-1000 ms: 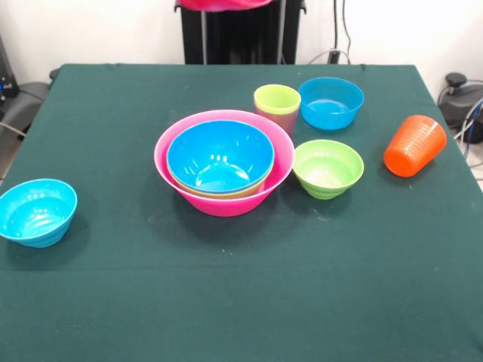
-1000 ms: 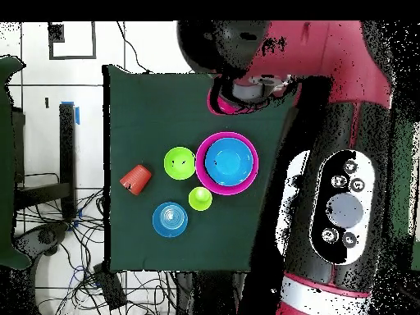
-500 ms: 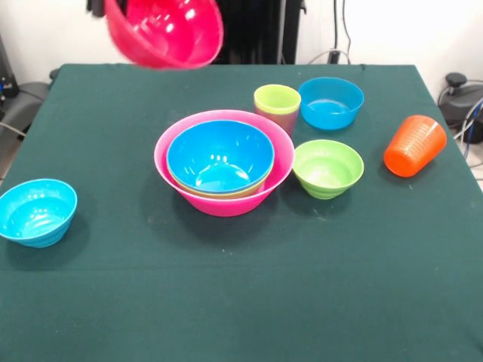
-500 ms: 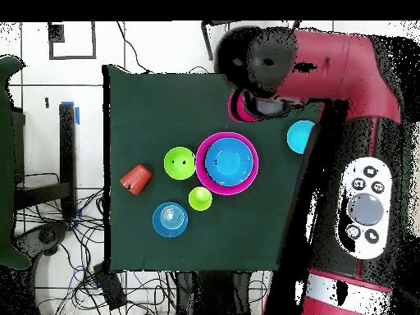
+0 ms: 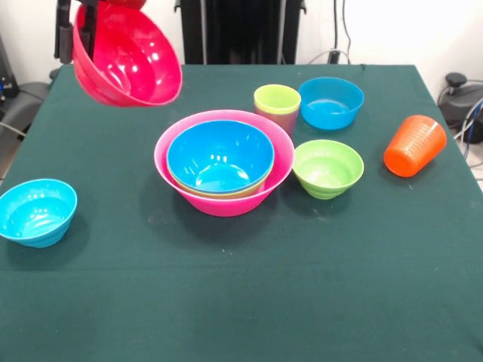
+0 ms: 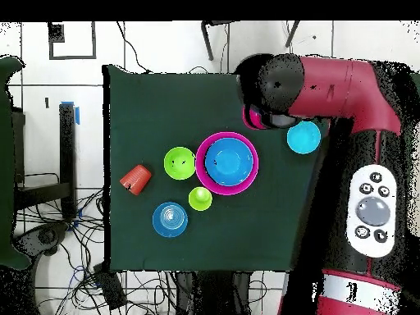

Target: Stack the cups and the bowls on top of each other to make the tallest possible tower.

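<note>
My gripper (image 5: pixel 78 34) hangs at the upper left of the front view, shut on the rim of the small red bowl (image 5: pixel 128 59), which is tilted in the air above the table. The tower (image 5: pixel 226 200) is the huge pink bowl holding a large blue bowl (image 5: pixel 219 157), with a yellow rim showing between them. Behind it stands the lime green cup (image 5: pixel 277 100), which seems to sit in a pink one. The orange cup (image 5: pixel 413 145) lies on its side at the right. In the overhead view my arm (image 6: pixel 328 78) hides the gripper, and only a sliver of the red bowl (image 6: pixel 253 118) shows.
A small green bowl (image 5: pixel 327 167) sits right of the tower. One light-blue bowl (image 5: pixel 330 102) is behind it, another (image 5: pixel 36 211) near the left table edge. From above, the tower (image 6: pixel 253 174), green bowl (image 6: pixel 180 162) and orange cup (image 6: pixel 135 178) lie in a row.
The red bowl has come down from the top edge and moved left in the front view. Overhead, the arm swung right, uncovering the light-blue bowl by the table's edge.
</note>
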Available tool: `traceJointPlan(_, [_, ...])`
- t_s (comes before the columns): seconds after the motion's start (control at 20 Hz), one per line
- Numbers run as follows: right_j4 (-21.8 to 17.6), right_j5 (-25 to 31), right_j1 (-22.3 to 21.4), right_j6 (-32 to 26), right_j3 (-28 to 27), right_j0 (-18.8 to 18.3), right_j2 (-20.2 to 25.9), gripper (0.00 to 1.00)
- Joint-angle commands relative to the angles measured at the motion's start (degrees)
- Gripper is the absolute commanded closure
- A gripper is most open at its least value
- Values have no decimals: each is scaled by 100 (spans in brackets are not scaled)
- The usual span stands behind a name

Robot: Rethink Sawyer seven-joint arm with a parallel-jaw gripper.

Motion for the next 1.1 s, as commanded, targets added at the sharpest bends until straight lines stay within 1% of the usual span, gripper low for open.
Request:
traceJointPlan(0.05, [-389,-284,-13,-1550,994,89,557,100])
traceJointPlan(0.15, [-277,-247,5,-1568,1098,30,649,100])
traceJointPlan(0.25, [-101,-233,33,-1805,1237,-130,867,100])
traceJointPlan(0.4, [105,-132,90,-1999,1388,-319,1128,100])
traceJointPlan(0.5, [155,-91,119,-2039,1454,-416,1248,100])
traceJointPlan(0.75, [191,69,156,-2021,1605,-623,1524,100])
traceJointPlan(0.9, [327,168,200,-1968,1772,-819,1725,100])
traceJointPlan(1.1, [461,141,245,-1856,1956,-1074,1973,100])
